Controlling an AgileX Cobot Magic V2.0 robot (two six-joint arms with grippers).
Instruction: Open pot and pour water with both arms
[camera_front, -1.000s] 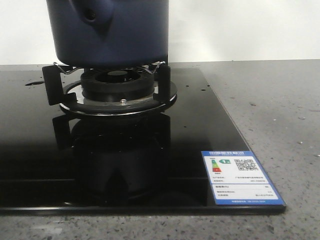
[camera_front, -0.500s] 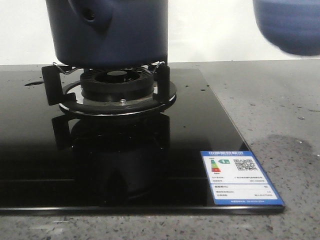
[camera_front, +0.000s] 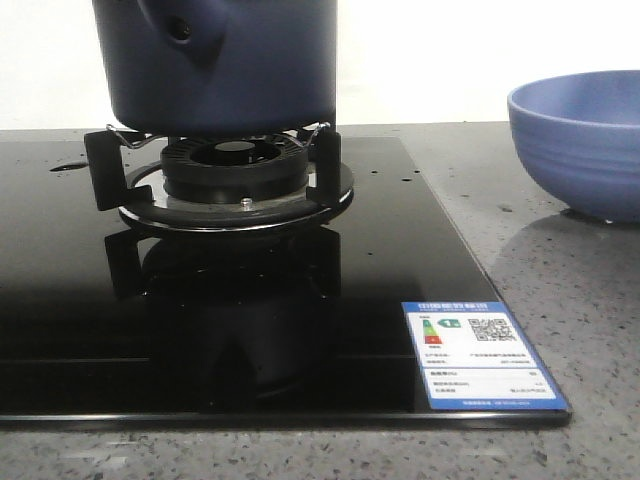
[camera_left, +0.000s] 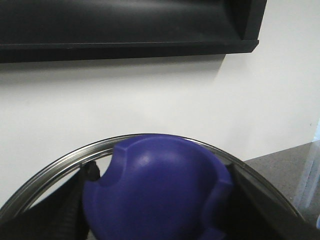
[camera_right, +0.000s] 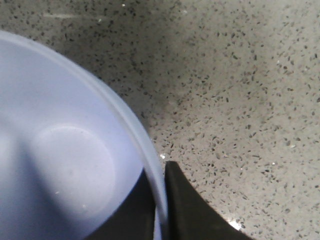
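Landmark: the round black gas burner (camera_front: 235, 172) on the glossy black glass hob (camera_front: 420, 250).

The large dark navy-blue straight-sided pot (camera_front: 215, 60) sits on the burner's supports, stub with the round hole facing you.

Your left gripper (camera_left: 160, 220) is clamped on a glossy blue domed knob (camera_left: 155, 190) over a steel-rimmed lid (camera_left: 55, 167); whether the lid is lifted, you can't tell.

Well right of the burner, off the hob, a periwinkle-blue ribbed bowl (camera_front: 580, 140) rests on the grey speckled counter (camera_front: 560, 260). Your right gripper (camera_right: 159, 210) pinches the bowl's rim, one finger inside, one outside.

Step, as I judge it: pot opening; pour is pending. Next: get the lid clear of the pot, then carry the bowl over its mouth and tilt.
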